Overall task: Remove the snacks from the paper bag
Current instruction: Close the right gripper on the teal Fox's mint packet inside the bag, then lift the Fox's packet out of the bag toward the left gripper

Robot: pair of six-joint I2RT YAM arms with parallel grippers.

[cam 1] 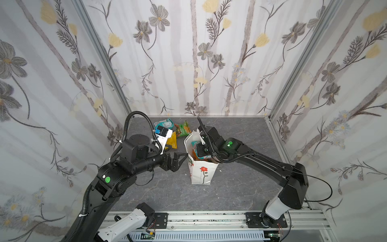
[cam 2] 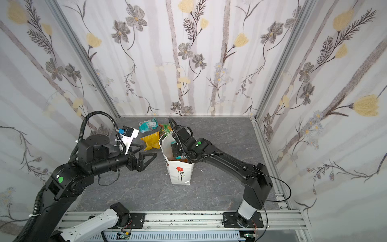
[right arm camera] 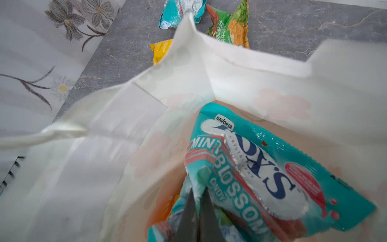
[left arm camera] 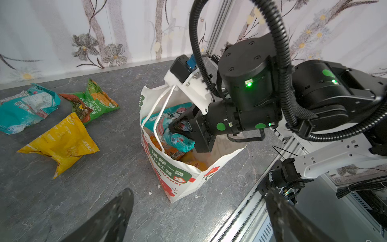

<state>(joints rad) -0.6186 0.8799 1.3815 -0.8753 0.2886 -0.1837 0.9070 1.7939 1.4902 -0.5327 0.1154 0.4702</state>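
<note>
The white paper bag [cam 1: 202, 171] [cam 2: 181, 174] [left arm camera: 184, 180] [right arm camera: 146, 117] stands upright mid-table with its mouth open. My right gripper [right arm camera: 198, 188] [left arm camera: 178, 130] reaches down into it, shut on a fold of the teal FOX'S packet [right arm camera: 261, 167] [left arm camera: 178, 142]. Orange packets [left arm camera: 192, 161] lie beneath it in the bag. Three snacks lie on the table behind the bag: teal [cam 1: 164, 123] [left arm camera: 27, 109], green-orange [cam 1: 183, 128] [left arm camera: 92, 102] and yellow [cam 2: 150, 141] [left arm camera: 60, 142]. My left gripper [cam 1: 181, 159] [cam 2: 149, 158] [left arm camera: 200, 189] hangs open and empty just left of the bag.
The bag's white cord handles [left arm camera: 161, 113] droop over its mouth beside the right wrist. Flowered walls close in the back and both sides. An aluminium rail [cam 1: 209, 218] with both arm bases runs along the front edge.
</note>
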